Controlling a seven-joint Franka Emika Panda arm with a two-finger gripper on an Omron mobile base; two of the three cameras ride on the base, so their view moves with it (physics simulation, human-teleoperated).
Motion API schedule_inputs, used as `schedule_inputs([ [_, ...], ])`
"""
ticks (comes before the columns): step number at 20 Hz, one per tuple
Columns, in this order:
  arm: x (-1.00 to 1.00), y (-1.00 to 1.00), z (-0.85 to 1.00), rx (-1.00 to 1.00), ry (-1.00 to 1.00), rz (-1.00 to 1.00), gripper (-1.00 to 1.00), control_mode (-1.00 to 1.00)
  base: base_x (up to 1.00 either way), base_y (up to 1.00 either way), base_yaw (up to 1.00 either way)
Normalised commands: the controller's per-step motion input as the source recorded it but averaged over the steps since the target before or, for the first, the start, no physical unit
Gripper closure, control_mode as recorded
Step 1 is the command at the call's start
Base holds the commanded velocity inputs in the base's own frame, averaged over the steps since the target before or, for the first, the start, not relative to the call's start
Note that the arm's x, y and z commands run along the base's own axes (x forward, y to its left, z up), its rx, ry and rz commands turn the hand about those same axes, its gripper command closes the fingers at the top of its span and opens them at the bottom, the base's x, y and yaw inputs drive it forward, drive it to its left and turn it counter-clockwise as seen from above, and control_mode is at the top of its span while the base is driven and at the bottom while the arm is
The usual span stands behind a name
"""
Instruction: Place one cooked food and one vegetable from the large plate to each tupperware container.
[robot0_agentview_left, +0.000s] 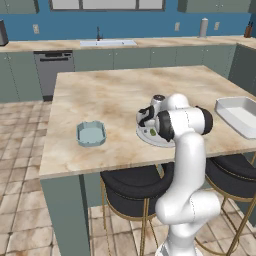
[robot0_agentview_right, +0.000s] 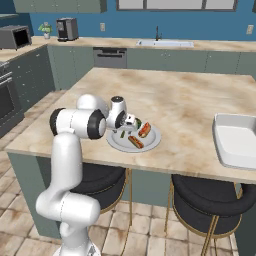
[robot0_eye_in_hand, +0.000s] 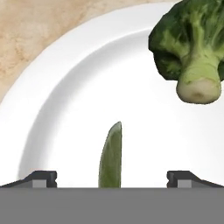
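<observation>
The large plate (robot0_agentview_right: 157, 137) lies near the island's front edge, and my arm partly hides the plate (robot0_agentview_left: 143, 136) in the left base view. On it are two hot dogs (robot0_agentview_right: 145, 130) (robot0_agentview_right: 135, 142), a broccoli floret (robot0_eye_in_hand: 190, 48) and a slim green vegetable (robot0_eye_in_hand: 111, 155). My gripper (robot0_eye_in_hand: 112, 178) hangs low over the plate (robot0_eye_in_hand: 65, 109), open, with the slim vegetable lying between its fingertips (robot0_eye_in_hand: 41, 178). In the base views the gripper (robot0_agentview_right: 129, 121) points down at the plate's left part. The small teal tupperware (robot0_agentview_left: 91, 133) sits left of the plate and the white tupperware (robot0_agentview_right: 237, 140) far right; both look empty.
The marble island (robot0_agentview_left: 125, 90) ends just in front of the plate. Two dark stools (robot0_agentview_right: 210, 192) stand under its front edge. A back counter with a sink (robot0_agentview_left: 107, 43) runs along the blue wall.
</observation>
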Motion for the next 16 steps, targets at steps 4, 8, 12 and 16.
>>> schedule_inputs([
  [4,0.04,0.00,-0.18,0.01,0.00,0.00,-1.00,-1.00,0.00,0.00,0.00],
  [8,0.03,0.00,-0.28,0.00,0.01,0.00,-1.00,-1.00,0.00,0.00,0.00],
  [12,0.03,0.00,-0.26,0.00,0.00,0.00,-1.00,-1.00,0.00,0.00,0.00],
  [16,0.00,0.00,-0.10,0.00,0.00,0.00,1.00,-1.00,0.00,0.00,0.00],
])
